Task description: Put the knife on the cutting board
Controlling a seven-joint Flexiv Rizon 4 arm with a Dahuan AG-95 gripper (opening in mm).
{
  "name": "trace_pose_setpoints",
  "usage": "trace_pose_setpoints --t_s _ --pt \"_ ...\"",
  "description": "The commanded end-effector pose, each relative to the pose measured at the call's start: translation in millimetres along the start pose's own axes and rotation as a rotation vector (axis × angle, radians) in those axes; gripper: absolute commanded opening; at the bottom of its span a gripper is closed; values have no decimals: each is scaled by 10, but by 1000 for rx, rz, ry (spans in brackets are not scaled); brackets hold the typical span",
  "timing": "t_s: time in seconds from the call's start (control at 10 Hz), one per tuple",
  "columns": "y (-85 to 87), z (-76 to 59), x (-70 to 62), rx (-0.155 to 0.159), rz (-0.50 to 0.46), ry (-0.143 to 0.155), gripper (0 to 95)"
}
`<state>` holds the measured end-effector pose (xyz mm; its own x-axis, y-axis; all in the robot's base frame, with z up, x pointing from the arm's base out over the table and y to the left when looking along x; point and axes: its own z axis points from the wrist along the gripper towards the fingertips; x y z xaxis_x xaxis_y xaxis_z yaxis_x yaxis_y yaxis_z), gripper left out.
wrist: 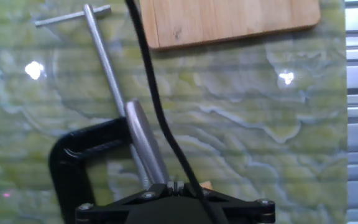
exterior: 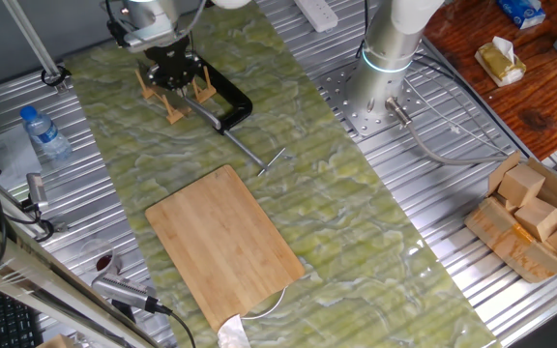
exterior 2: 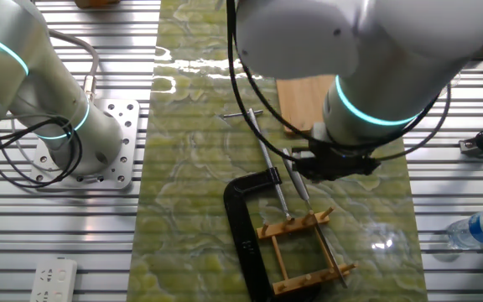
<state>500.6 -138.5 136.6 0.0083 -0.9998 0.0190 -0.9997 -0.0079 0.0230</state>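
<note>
The bench [exterior: 424, 232] carries a green marbled mat [exterior: 356, 222], and the cutting board [exterior: 225, 242] lies flat on it, well apart from the pincer [exterior 2: 329, 168] and out ahead of it in the hand view. A black C-clamp [exterior 2: 246, 226] lies just beside and below the pincer, its thin rod [wrist: 104, 56] running toward the board. A small wooden peg rack [exterior 2: 304, 252] stands directly under the pincer. The knife [wrist: 145, 140] is at the rack, its slim silver handle jutting out from beneath the pincer, alongside the rod. The pincer is closed, but whether it grips the handle I cannot tell.
</note>
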Motion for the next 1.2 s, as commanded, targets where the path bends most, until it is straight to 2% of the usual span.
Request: trace_pose_setpoints --t_s 0.1,0.3,0.4,1.0,1.1,1.2 --pt "-5 35 46 7 -39 1 0" --pt "10 21 67 8 -30 -1 0" --pt "11 20 67 5 -22 -5 190" --pt "14 13 67 7 -11 -2 190" --pt "14 13 67 10 -19 -6 0" --pt "14 13 67 8 -20 -6 0"
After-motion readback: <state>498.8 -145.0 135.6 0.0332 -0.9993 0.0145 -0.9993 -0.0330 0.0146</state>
